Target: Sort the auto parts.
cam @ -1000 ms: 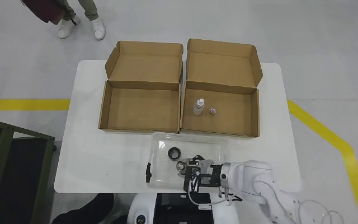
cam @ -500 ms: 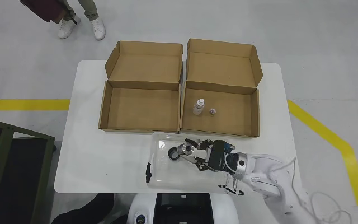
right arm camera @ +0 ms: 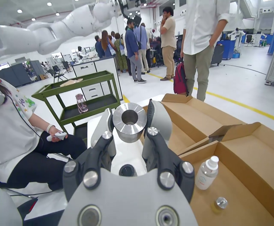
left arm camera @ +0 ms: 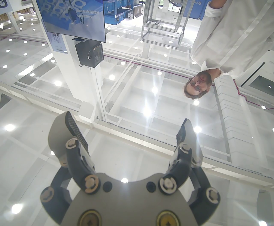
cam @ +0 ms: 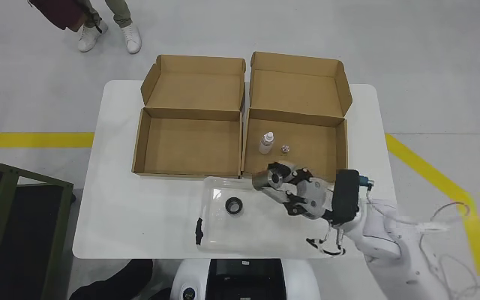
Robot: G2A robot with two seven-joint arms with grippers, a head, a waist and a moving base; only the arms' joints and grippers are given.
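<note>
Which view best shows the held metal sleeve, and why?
The right wrist view: the metal sleeve sits close up, bore visible, clamped in the right hand. The top view shows it small; the left wrist view points upward.

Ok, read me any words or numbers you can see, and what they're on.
Bottle label: print too small to read.
Wall screen: text upside down, too blurred to read.
Metal part: no print seen.
</note>
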